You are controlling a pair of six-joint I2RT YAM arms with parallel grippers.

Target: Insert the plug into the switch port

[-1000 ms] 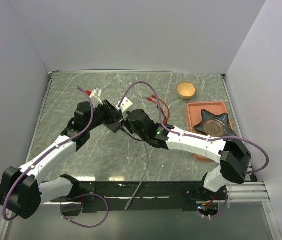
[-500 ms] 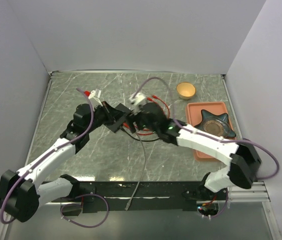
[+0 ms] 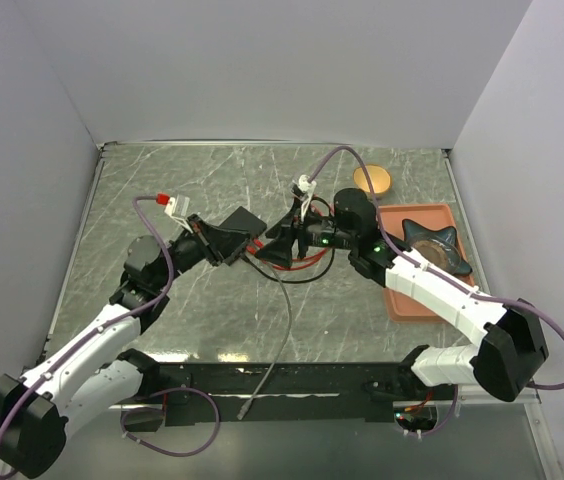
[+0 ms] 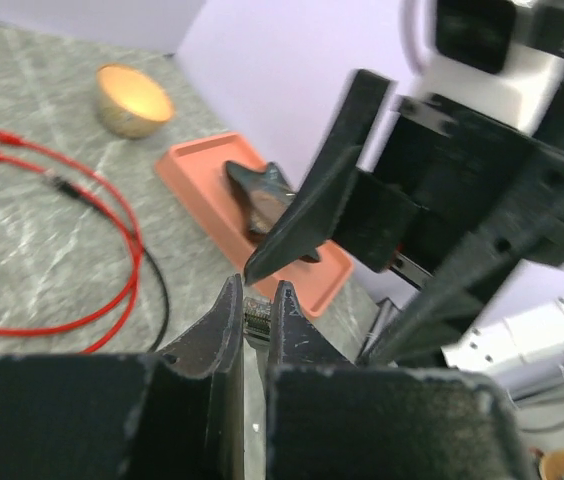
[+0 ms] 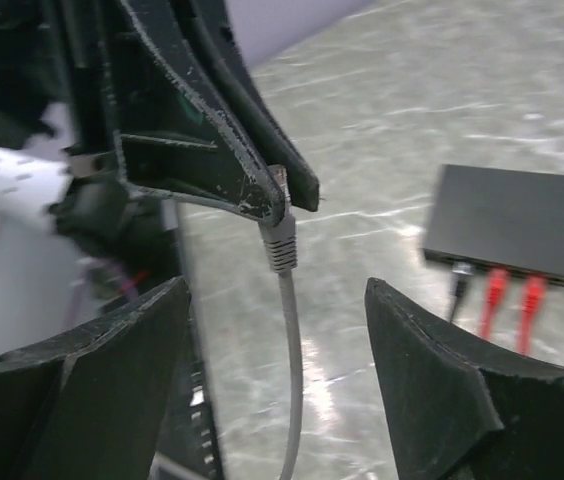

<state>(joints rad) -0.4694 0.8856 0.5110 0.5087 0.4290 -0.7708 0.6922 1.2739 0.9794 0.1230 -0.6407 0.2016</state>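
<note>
My left gripper is shut on the grey plug, held high above the table; in the top view the left gripper sits just in front of the flat black switch. The plug's grey cable trails to the near edge. In the right wrist view the plug hangs from the left fingers, straight ahead of my open right gripper, which holds nothing. The switch lies at the right, its port row facing me with two red plugs and a black one in it.
Red and black leads loop on the table under my right gripper. An orange tray with a dark star-shaped dish lies at the right. A small yellow bowl stands behind it.
The right gripper has opened and risen. The left gripper has taken the plug and its arm has swung a little nearer and lower.
</note>
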